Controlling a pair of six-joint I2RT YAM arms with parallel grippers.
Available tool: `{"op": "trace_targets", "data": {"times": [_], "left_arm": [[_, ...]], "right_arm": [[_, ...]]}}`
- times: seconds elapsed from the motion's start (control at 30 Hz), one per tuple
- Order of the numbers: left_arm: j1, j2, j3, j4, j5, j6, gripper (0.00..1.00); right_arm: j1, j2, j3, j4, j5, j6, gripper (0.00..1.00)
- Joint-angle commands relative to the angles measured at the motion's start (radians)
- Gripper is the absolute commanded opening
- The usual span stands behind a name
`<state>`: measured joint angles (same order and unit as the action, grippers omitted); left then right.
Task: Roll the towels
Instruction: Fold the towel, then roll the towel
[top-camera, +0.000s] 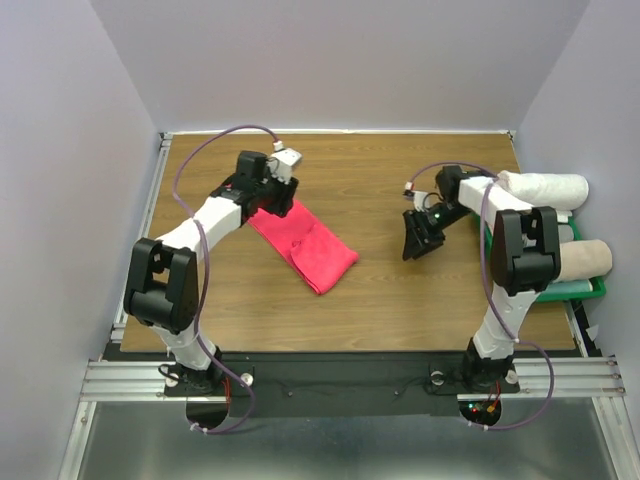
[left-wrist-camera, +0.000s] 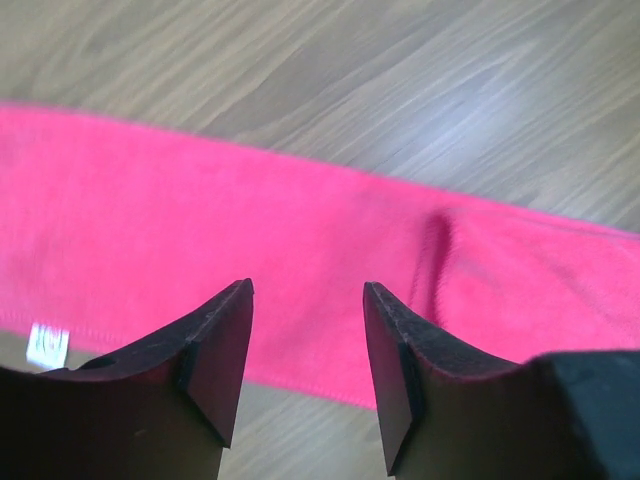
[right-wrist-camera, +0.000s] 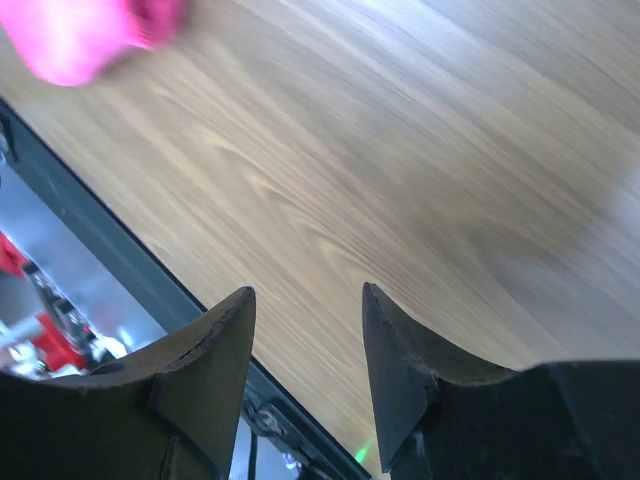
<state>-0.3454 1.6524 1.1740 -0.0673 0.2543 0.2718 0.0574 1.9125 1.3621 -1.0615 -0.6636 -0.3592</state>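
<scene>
The pinkish-red towel lies folded into a long strip on the table, running from under my left gripper toward the middle. In the left wrist view the towel spans the frame, with a small crease right of centre and its white tag at the lower left. My left gripper is open, its jaws well above the towel's far end. My right gripper is open and empty above bare wood; the towel's end shows at its upper left.
A green bin at the table's right edge holds a rolled white towel and a rolled beige towel. The table's near edge and metal frame show in the right wrist view.
</scene>
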Motion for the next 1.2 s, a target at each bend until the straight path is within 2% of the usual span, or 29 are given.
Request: {"op": "trace_targets", "data": {"times": [0.0,0.1,0.27,0.4,0.5,0.53,0.6,0.77,1.0,1.07,1.17], "left_arm": [[0.135,0.032,0.05,-0.12,0.074,-0.106,0.56],[0.18,0.093,0.111,-0.144,0.039,-0.163,0.54],[0.2,0.233,0.226,-0.216,-0.006,-0.172,0.36],[0.201,0.349,0.292,-0.232,-0.006,-0.143,0.36],[0.203,0.414,0.341,-0.227,0.008,-0.131,0.31],[0.201,0.434,0.383,-0.233,0.022,-0.117,0.28],[0.201,0.504,0.47,-0.264,0.069,-0.103,0.27],[0.172,0.647,0.656,-0.345,0.131,-0.056,0.27],[0.045,0.826,0.913,-0.416,0.253,-0.029,0.28],[0.0,0.854,0.984,-0.431,0.289,-0.011,0.32],[-0.026,0.84,0.997,-0.418,0.281,-0.014,0.36]], "right_arm": [[0.131,-0.003,0.072,0.067,-0.065,0.052,0.52],[0.202,0.054,0.106,0.136,-0.048,0.104,0.51],[0.275,0.158,0.158,0.202,-0.063,0.155,0.52],[0.317,0.22,0.154,0.236,-0.099,0.195,0.52],[0.346,0.244,0.112,0.259,-0.11,0.21,0.45],[0.361,0.246,0.094,0.277,-0.122,0.219,0.4],[0.377,0.244,0.037,0.305,-0.142,0.232,0.36],[0.475,0.203,-0.072,0.366,-0.227,0.261,0.32],[0.59,0.132,-0.147,0.44,-0.39,0.27,0.3],[0.587,0.057,-0.181,0.436,-0.396,0.249,0.32],[0.564,-0.102,-0.215,0.433,-0.349,0.232,0.34]]}}
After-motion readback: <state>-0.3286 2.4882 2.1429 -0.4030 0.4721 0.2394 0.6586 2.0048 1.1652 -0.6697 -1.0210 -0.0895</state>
